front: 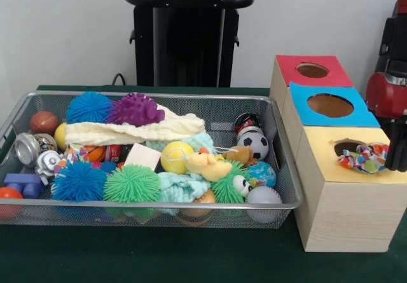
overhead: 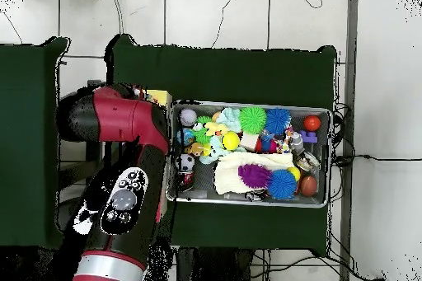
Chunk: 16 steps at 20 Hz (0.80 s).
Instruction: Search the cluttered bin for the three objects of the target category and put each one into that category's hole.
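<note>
The silver wire-mesh bin (front: 159,205) sits on the green table, full of toys; it also shows in the overhead view (overhead: 247,103). One white fabric piece with coloured dots (front: 364,158) lies on the yellow top of the pale wooden box, at the right edge of its round hole (front: 347,147). Another dotted piece (front: 74,151) seems to lie at the bin's left, partly buried. My gripper (front: 399,148) hangs just right of the piece on the yellow box, cut off by the picture's edge. In the overhead view my arm (overhead: 124,121) hides the boxes and the gripper.
A blue-topped box (front: 356,113) and a red-topped box (front: 294,66) stand behind the yellow one. In the bin lie a cream waffle cloth (front: 133,130), a mint-green cloth (front: 181,184), spiky balls, a soccer ball (front: 257,144) and a yellow ball (front: 175,156).
</note>
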{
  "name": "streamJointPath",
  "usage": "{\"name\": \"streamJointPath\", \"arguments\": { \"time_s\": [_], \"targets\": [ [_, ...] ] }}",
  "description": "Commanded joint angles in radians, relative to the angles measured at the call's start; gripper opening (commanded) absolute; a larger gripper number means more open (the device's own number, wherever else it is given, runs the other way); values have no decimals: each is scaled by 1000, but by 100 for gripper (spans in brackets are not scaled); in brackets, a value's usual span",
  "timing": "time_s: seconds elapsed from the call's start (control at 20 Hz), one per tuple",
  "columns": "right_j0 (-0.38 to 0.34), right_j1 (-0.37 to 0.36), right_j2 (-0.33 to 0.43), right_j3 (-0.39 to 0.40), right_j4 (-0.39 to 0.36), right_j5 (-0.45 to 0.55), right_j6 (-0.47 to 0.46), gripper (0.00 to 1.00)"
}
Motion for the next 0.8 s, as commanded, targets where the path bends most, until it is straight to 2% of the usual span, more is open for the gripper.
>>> {"name": "streamJointPath", "arguments": {
  "time_s": [0.05, 0.45, 0.8],
  "targets": [
    [-3, 62, 65, 96, -19, 34, 214, 0],
    [15, 92, -5, 86, -40, 92, 210, 0],
    [3, 102, 7, 98, -43, 132, 184, 0]
  ]
}}
